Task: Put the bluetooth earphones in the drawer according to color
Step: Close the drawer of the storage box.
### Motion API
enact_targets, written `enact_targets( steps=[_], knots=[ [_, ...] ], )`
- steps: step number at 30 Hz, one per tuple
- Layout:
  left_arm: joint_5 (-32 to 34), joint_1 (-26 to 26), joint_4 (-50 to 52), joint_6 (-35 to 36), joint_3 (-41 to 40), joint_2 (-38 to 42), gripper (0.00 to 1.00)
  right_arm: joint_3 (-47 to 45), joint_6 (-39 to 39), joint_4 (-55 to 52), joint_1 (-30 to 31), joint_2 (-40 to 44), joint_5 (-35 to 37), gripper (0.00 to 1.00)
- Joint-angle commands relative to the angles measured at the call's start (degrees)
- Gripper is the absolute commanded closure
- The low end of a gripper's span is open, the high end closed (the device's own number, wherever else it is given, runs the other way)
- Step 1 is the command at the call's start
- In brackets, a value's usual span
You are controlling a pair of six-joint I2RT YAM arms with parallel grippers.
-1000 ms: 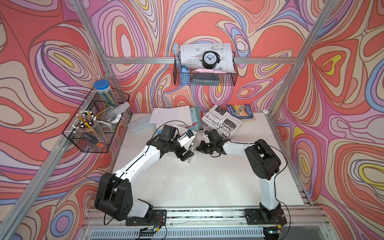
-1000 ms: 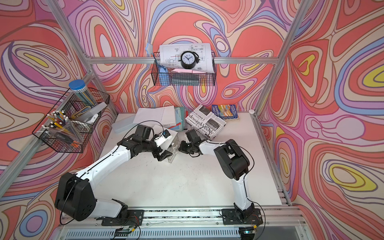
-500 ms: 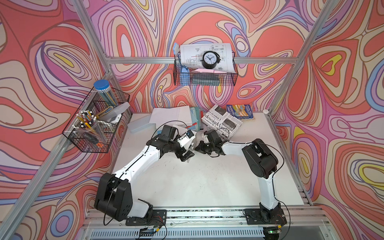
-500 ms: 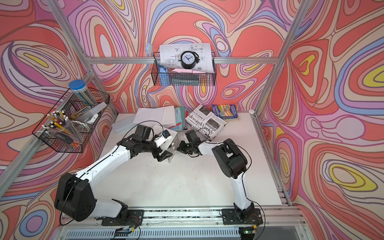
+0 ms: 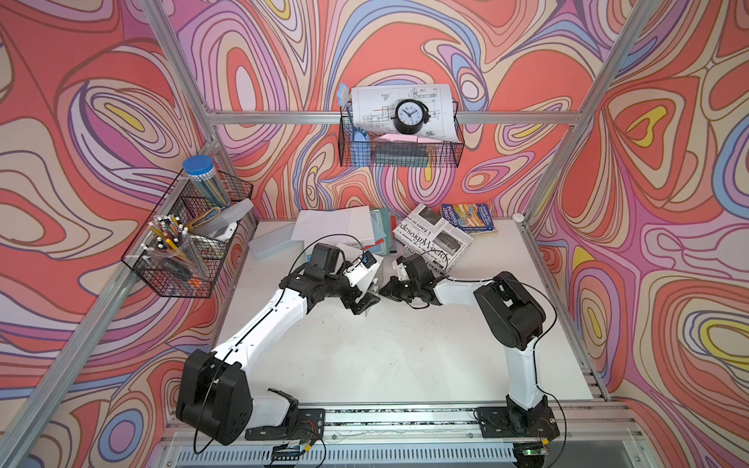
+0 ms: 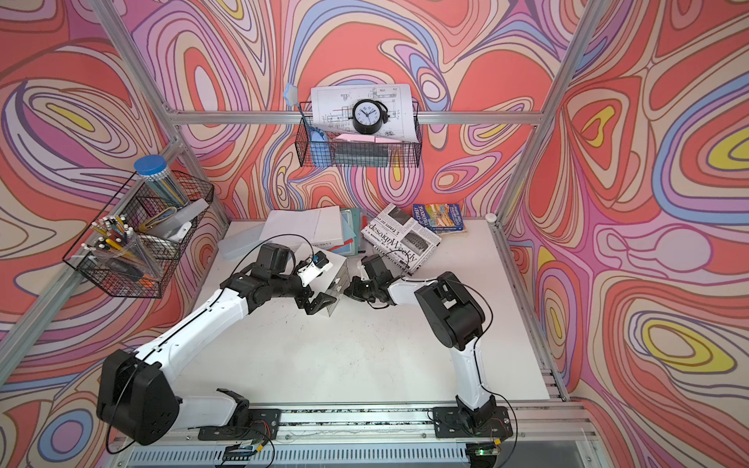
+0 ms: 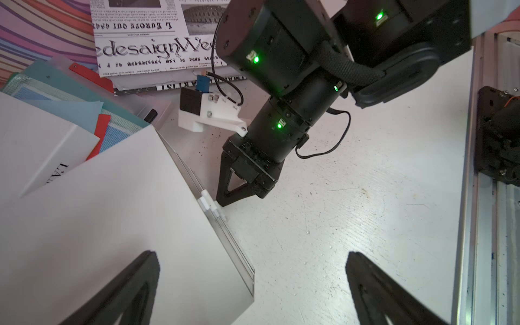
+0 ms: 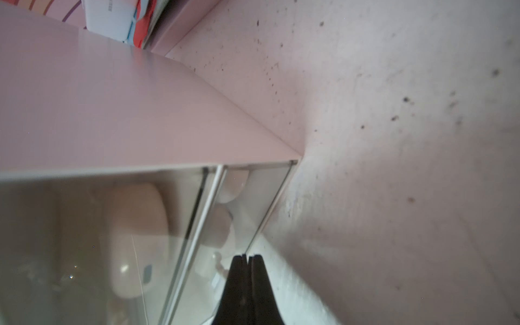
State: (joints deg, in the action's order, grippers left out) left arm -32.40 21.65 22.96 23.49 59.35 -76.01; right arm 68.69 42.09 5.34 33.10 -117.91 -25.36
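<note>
The drawer is a small white cabinet with clear fronts at mid-table, between my two arms. My left gripper stands open, its fingers straddling the cabinet's near corner from above. My right gripper is shut with nothing between its fingers. Its tips rest against the clear drawer front beside a tiny white knob. Through the clear fronts, the right wrist view shows pale bluetooth earphones and a pinkish one inside. No earphones show on the table.
Behind the cabinet lie a stack of papers and folders, a newspaper, a book and a frosted pencil box. A wire basket of pens hangs on the left wall. Another basket with a clock hangs at the back.
My right arm has edged a little toward the cabinet's front, gripper still shut. My left arm has shifted back a little, its gripper staying by the cabinet, which has not visibly moved.
</note>
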Motion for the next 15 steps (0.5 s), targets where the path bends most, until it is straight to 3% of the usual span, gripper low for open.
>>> enact_targets(
  steps=[1, 10, 15],
  knots=[
    [-0.9, -0.3, -3.2, -2.2, -0.9, 2.2, 0.02, -1.9, -8.5, -1.3, 0.2, 5.8, 1.6, 1.0],
    [-1.3, -0.3, -5.0, -3.6, -1.1, 4.5, 0.01, -9.3, -20.2, -3.9, 0.2, 16.0, 6.6, 1.0],
    [3.7, -1.5, -2.5, -2.0, -0.4, 7.7, 0.01, -14.5, -23.2, -3.5, 0.2, 27.4, 13.6, 1.0]
  ],
)
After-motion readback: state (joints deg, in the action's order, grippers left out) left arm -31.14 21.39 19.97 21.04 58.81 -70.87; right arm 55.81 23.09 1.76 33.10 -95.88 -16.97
